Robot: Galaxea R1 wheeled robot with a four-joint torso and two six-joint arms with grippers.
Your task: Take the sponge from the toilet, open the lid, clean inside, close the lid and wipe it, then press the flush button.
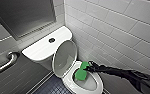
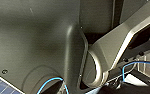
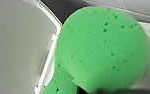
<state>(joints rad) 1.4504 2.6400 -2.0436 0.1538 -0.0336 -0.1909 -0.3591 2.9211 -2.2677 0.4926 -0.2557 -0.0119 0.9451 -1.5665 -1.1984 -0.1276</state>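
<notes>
Reaching over white glossy ceramic toilet [image 1: 98, 84], right gripper [image 1: 89, 67] was clamped on bright green peanut-shaped soft sponge [image 1: 81, 73], held above open bowl, prob. for scrubbing; white glossy oval lid [image 1: 65, 57] was stood upright for access.

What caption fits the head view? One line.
Right gripper holds bright green soft sponge over white ceramic toilet, oval lid raised.

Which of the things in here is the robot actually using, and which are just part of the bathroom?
In the job: the sponge, held by the right gripper at the bowl; the toilet; its raised lid; the flush button on the tank top.
Just there: the grab bar; the metal wall panel; the wall tiles.
</notes>
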